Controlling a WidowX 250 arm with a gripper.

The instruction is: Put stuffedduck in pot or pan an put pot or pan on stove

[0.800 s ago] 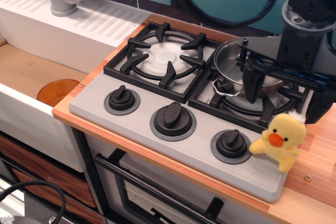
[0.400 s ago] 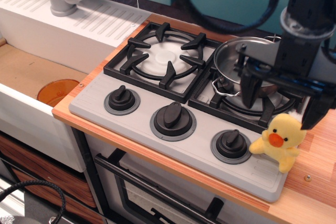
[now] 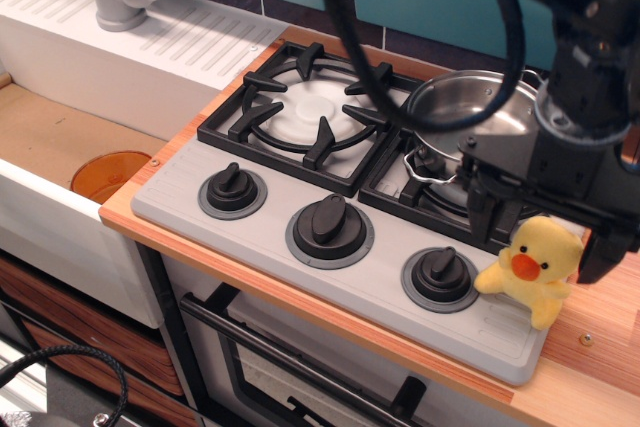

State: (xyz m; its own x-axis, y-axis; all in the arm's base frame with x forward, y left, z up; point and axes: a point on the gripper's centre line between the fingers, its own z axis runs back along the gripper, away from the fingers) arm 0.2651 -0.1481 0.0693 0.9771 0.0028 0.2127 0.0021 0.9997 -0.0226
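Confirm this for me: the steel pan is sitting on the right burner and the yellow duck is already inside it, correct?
Not quite. The steel pan does sit on the right burner of the stove, but the yellow duck is not inside it. The observation.image view shows the duck at the cooktop's front right corner, with the end effector open around it.

I see the wooden bench (image 3: pixel 600 342) carrying the grey stove (image 3: pixel 330 197); the stuffedduck (image 3: pixel 533 265) straddles the stove's right edge and the wood.
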